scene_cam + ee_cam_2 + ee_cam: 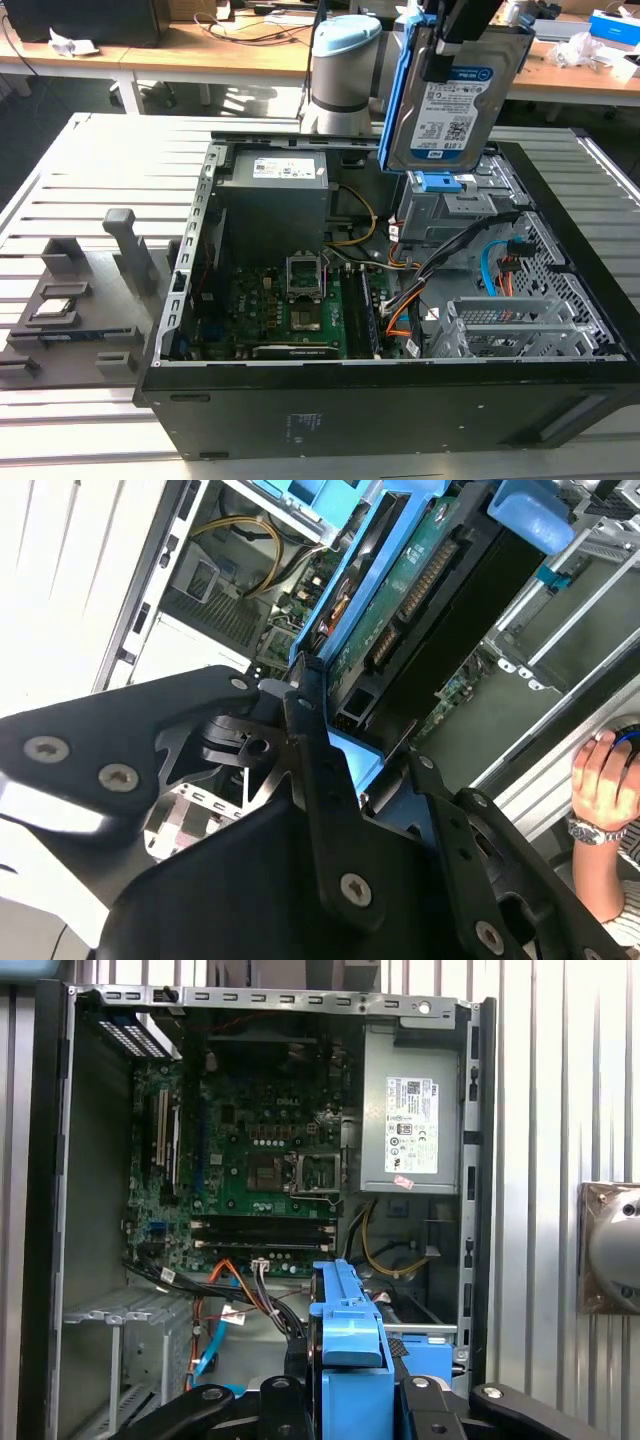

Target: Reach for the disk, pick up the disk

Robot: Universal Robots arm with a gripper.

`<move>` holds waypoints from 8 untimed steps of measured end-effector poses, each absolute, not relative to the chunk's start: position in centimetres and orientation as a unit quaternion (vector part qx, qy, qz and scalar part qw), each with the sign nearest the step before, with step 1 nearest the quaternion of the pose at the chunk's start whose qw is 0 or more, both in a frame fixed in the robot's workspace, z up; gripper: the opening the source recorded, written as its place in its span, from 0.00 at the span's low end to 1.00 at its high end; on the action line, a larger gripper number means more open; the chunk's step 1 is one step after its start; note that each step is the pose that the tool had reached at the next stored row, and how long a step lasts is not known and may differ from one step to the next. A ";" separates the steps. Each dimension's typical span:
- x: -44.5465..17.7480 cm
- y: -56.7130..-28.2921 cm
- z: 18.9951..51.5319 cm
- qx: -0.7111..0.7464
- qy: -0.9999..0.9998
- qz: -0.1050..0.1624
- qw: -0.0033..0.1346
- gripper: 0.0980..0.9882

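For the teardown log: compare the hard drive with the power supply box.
The hard drive hangs on edge above the computer case, clamped in the end effector; the power supply sits mounted inside it. The hard drive is a thin slab; the power supply a bulkier box. The hard drive has a blue bracket along its edges; the power supply none. Both are grey metal with white labels.

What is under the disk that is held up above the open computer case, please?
Below the disk sit the blue clip and the grey drive bay of the case; the bay's inside is hidden.
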State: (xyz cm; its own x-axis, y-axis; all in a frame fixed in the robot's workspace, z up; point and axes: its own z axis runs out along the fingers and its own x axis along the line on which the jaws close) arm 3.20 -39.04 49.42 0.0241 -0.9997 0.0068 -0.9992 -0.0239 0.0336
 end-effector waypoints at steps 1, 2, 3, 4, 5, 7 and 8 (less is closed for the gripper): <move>3.2 -39.2 49.4 0.715 -0.698 -0.009 0.014 0.30; 3.2 -39.4 49.4 0.715 -0.698 -0.009 0.014 0.30; 3.2 -39.5 49.4 0.715 -0.698 -0.009 0.014 0.30; 3.2 -39.7 49.4 0.715 -0.698 -0.009 0.014 0.30; 3.2 -39.9 49.4 0.715 -0.698 -0.009 0.014 0.30; 3.2 -40.3 49.4 0.715 -0.698 -0.009 0.014 0.30; 3.2 -40.6 49.4 0.715 -0.698 -0.009 0.014 0.30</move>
State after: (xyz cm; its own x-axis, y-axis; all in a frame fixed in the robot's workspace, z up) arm 3.20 -40.64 49.42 0.0241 -0.9997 0.0068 -0.9992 -0.0239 0.0335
